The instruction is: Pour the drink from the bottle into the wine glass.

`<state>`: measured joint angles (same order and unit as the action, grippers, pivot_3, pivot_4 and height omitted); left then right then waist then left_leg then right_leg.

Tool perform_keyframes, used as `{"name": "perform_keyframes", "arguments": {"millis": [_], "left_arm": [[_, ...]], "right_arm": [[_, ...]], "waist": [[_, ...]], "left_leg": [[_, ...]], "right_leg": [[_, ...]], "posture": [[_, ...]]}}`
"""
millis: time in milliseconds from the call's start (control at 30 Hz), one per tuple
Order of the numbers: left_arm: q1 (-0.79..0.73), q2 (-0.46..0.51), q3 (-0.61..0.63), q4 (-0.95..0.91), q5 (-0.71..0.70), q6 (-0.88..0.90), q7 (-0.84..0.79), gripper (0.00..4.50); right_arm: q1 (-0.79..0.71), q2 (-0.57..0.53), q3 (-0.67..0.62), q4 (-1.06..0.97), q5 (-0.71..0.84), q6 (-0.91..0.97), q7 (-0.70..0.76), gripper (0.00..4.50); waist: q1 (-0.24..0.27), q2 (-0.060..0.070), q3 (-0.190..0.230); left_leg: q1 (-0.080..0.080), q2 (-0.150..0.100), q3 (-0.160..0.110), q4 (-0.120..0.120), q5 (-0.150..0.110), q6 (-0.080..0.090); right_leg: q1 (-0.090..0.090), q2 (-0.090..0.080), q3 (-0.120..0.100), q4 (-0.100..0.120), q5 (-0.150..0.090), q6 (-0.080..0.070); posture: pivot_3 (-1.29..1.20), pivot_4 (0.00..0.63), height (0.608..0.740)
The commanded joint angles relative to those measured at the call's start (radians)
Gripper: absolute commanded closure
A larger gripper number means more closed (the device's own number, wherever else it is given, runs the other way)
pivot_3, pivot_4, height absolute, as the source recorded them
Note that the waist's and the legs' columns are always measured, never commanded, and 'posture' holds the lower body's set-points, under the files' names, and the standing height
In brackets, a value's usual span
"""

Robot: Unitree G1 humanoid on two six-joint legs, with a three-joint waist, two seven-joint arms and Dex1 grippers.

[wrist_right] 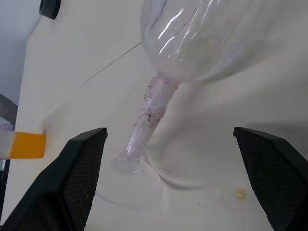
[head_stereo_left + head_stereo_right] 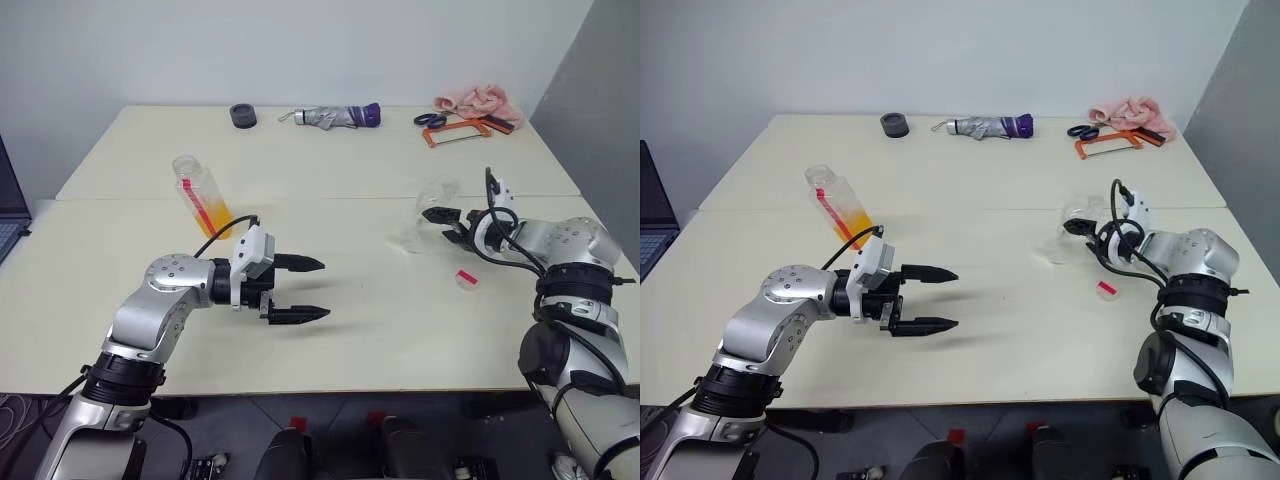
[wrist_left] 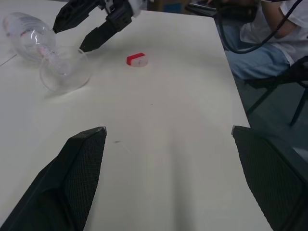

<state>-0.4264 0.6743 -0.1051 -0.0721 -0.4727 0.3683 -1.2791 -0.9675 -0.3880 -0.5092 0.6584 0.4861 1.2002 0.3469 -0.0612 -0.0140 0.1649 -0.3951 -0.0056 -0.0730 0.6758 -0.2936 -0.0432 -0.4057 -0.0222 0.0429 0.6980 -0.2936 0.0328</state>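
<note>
glass (image 1: pixel 202 43) bowl runs off the top edge up close; bottle (image 1: pixel 21 145) mostly cut off at the side

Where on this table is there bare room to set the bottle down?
Bare: the middle stretch between the left gripper and the wine glass. Crowded: far edge, with tape roll, umbrella, scissors, saw, cloth.

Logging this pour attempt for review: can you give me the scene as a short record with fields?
bottle: uncapped, upright, part full of orange drink, behind left gripper
wine glass: empty, straight ahead of right gripper
left gripper: jaws open, holding nothing
right gripper: jaws open either side of the glass stem, no grip
red cap: on table near the glass
</note>
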Motion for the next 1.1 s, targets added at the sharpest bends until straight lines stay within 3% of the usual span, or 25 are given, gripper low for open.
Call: {"name": "perform_keyframes", "arguments": {"millis": [33,433,567,767,900,1000,1100], "left_arm": [[-0.015,0.01,0.014,-0.021,-0.009,0.002,-0.009,0.03],[-0.041,-0.002,0.008,0.002,0.005,0.0,-0.001,0.03],[-0.044,-0.005,0.005,0.007,0.01,-0.003,0.0,0.0],[-0.038,-0.003,0.008,0.004,0.008,0.002,0.0,0.0],[-0.023,0.006,0.036,0.0,-0.008,0.026,0.022,0.0],[-0.001,0.013,0.062,-0.012,-0.019,0.045,0.044,0.0],[0.023,0.014,0.084,-0.026,-0.025,0.064,0.069,0.0]], "right_arm": [[-0.05,0.001,0.018,0.079,0.008,-0.096,0.048,0.0],[-0.136,0.022,0.049,0.384,-0.005,-0.363,0.104,0.0],[-0.154,0.027,0.036,0.444,0.005,-0.411,0.116,0.91],[-0.163,0.042,0.029,0.449,0.03,-0.407,0.151,3.16],[-0.157,0.055,0.028,0.378,0.064,-0.347,0.183,4.33],[-0.121,0.089,0.063,0.251,0.07,-0.331,0.2,4.35],[-0.024,0.153,0.174,0.062,-0.017,-0.486,0.184,4.35]], "waist": [[0.001,0.0,0.0],[0.0,0.0,0.0],[0.0,0.0,0.0],[0.0,0.0,0.0],[0.0,0.001,0.0],[0.0,0.001,0.001],[0.0,0.001,0.001]], "left_leg": [[0.0,0.0,0.0,0.0,0.0,0.0],[0.0,0.0,-0.002,0.0,0.0,0.0],[0.0,0.0,-0.002,0.0,0.0,0.0],[0.0,0.0,-0.002,0.0,0.0,0.0],[0.0,0.0,-0.002,0.0,0.0,0.0],[-0.001,0.001,-0.002,0.0,0.0,0.0],[-0.001,0.001,-0.003,0.0,0.0,0.0]], "right_leg": [[0.0,0.0,0.0,0.0,0.0,0.0],[0.0,0.0,0.0,0.0,0.0,0.0],[0.0,0.0,0.0,0.0,0.0,0.0],[0.0,0.0,0.0,0.0,0.0,0.0],[0.0,0.0,0.0,0.0,0.0,0.0],[0.0,0.0,0.0,0.0,0.0,0.0],[-0.001,0.0,-0.001,0.0,0.0,0.0]], "posture": [[0.0,0.15,0.74],[0.0,0.15,0.74],[0.0,0.15,0.74],[0.0,0.15,0.74],[0.0,0.15,0.74],[0.0,0.15,0.74],[0.0,0.15,0.74]]}}
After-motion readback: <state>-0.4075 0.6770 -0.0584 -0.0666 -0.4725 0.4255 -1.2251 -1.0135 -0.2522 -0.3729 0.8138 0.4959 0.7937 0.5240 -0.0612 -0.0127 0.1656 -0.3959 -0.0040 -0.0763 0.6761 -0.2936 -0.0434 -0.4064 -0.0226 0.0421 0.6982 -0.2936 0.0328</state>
